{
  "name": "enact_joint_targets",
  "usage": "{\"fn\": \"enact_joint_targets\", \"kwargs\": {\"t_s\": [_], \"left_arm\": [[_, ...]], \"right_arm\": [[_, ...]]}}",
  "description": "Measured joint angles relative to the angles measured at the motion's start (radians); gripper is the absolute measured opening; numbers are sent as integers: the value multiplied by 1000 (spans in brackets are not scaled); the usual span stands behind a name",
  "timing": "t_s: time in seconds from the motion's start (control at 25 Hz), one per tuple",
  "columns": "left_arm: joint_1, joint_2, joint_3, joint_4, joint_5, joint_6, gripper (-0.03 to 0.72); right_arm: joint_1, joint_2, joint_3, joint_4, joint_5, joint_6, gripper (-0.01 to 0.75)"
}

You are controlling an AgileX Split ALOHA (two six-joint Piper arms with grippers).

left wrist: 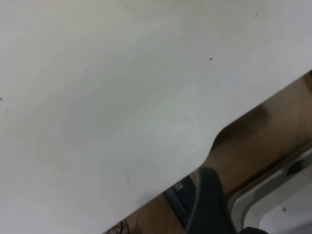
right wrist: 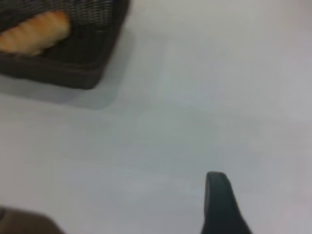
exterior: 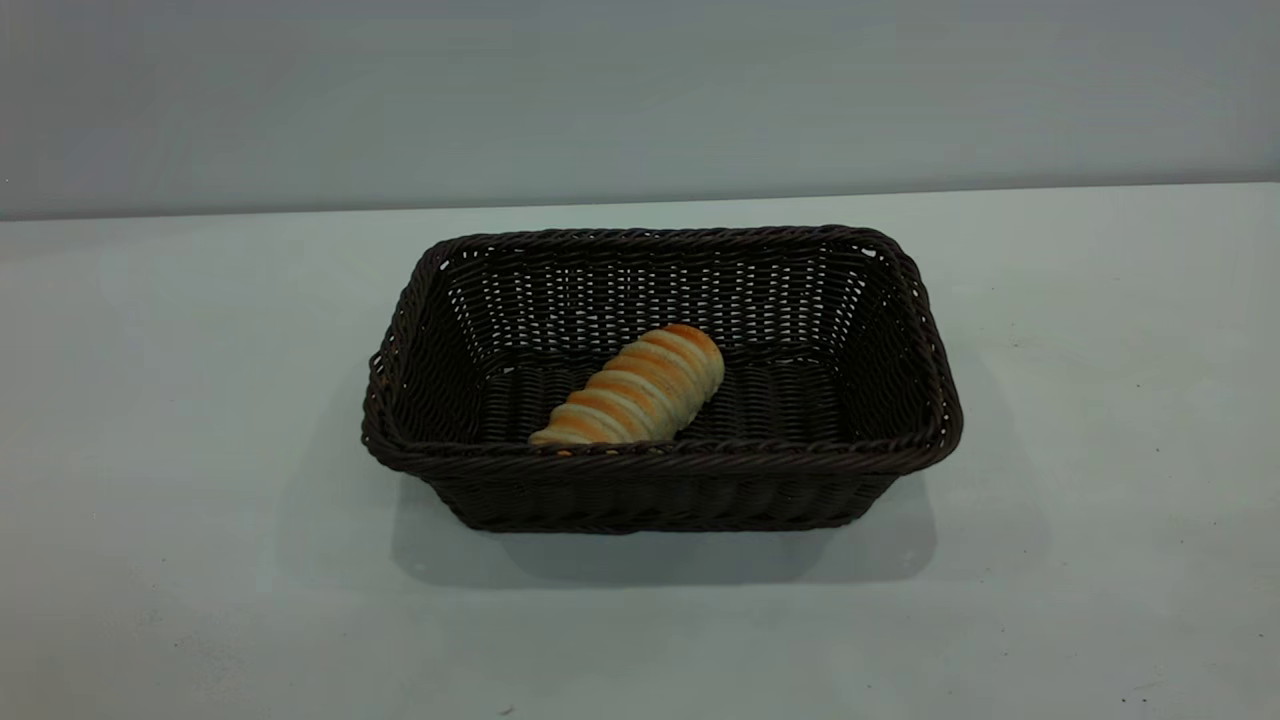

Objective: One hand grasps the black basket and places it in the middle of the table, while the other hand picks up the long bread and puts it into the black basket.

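Observation:
The black basket (exterior: 660, 470) stands on the table (exterior: 180, 400) near its middle, long side facing the exterior view. The long bread (exterior: 635, 390) lies slanted on the basket's floor, left of its centre. Neither arm shows in the exterior view. The right wrist view shows a corner of the basket (right wrist: 83, 68) with the bread (right wrist: 34, 31) inside, well away from my right gripper (right wrist: 219, 204), which is over bare table. My left gripper (left wrist: 207, 204) is at the table's edge, far from the basket, which does not show in its view.
The table's edge (left wrist: 204, 156) has a curved notch, with brown floor (left wrist: 273, 136) and a pale frame (left wrist: 273, 190) beyond it. A grey wall (exterior: 640, 90) runs behind the table. Bare tabletop lies on all sides of the basket.

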Motion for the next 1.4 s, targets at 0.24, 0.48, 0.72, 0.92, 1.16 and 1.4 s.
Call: {"fn": "enact_joint_targets", "kwargs": {"t_s": [0.24, 0.48, 0.72, 0.92, 1.16, 1.4], "left_arm": [[192, -12, 0, 1, 0, 0, 566], [534, -108, 1, 3, 0, 0, 566], [621, -293, 1, 3, 9, 0, 566], [620, -339, 1, 3, 18, 0, 566], [620, -341, 1, 3, 19, 0, 566], [620, -341, 1, 3, 19, -1, 566]], "right_arm": [[-40, -1, 0, 0, 0, 0, 456], [-40, -1, 0, 0, 0, 0, 456], [-40, -1, 0, 0, 0, 0, 456], [-40, -1, 0, 0, 0, 0, 456], [-40, -1, 0, 0, 0, 0, 456], [-40, -1, 0, 0, 0, 0, 456]]}}
